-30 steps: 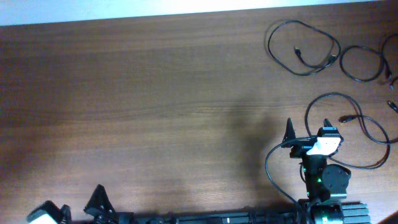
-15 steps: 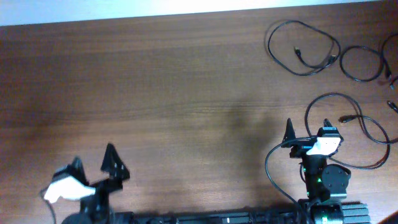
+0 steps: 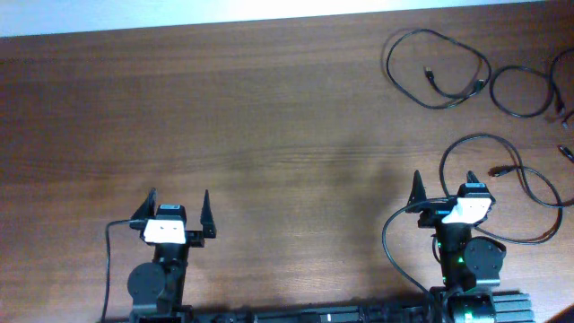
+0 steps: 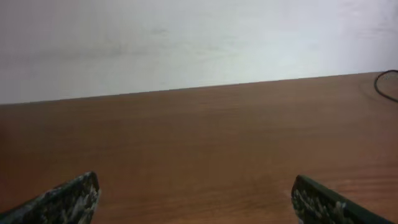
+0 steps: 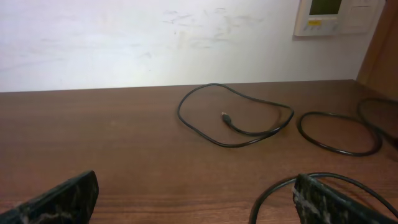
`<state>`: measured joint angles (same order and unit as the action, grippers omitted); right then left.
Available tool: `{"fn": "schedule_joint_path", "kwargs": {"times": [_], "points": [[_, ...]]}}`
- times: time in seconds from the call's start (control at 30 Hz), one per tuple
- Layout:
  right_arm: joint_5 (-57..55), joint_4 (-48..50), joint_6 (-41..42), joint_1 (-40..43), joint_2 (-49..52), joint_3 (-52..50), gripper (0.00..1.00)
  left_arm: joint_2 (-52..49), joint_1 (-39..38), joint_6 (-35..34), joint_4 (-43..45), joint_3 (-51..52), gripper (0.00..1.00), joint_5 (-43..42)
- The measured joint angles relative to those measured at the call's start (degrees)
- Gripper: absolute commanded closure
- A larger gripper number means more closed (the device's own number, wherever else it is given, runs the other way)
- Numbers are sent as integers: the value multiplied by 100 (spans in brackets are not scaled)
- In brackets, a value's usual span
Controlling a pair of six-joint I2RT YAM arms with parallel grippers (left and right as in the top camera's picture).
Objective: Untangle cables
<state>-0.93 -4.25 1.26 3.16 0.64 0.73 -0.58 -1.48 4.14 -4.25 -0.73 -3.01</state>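
Three thin black cables lie at the table's right. One loop is far back, a second loop lies to its right, and a third curls just right of my right gripper. In the right wrist view the far loop and second loop lie ahead. The near cable curves by the right finger without touching it. My right gripper is open and empty. My left gripper is open and empty over bare wood at the front left, far from the cables; it also shows in the left wrist view.
The brown wooden table ends at a white wall along the back. A bit of cable shows at the right edge of the left wrist view. A white wall panel hangs behind the table at the right.
My left arm came up from the bottom-left corner and moved right, and now points forward with its jaws open. The right arm and the cables have not moved.
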Motion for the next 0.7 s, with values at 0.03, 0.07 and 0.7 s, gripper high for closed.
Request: {"fn": "schedule_joint_path", "kwargs": {"times": [0.03,0.07,0.7], "points": [[0,0,-2,0,0,0,2,0,0,42,-2,0,1,-2],[0,0,0,0,0,0,1,0,0,83,-2,0,1,-2],[0,0,-4,0,0,0,2,0,0,-138,-2,0,1,-2]]}}
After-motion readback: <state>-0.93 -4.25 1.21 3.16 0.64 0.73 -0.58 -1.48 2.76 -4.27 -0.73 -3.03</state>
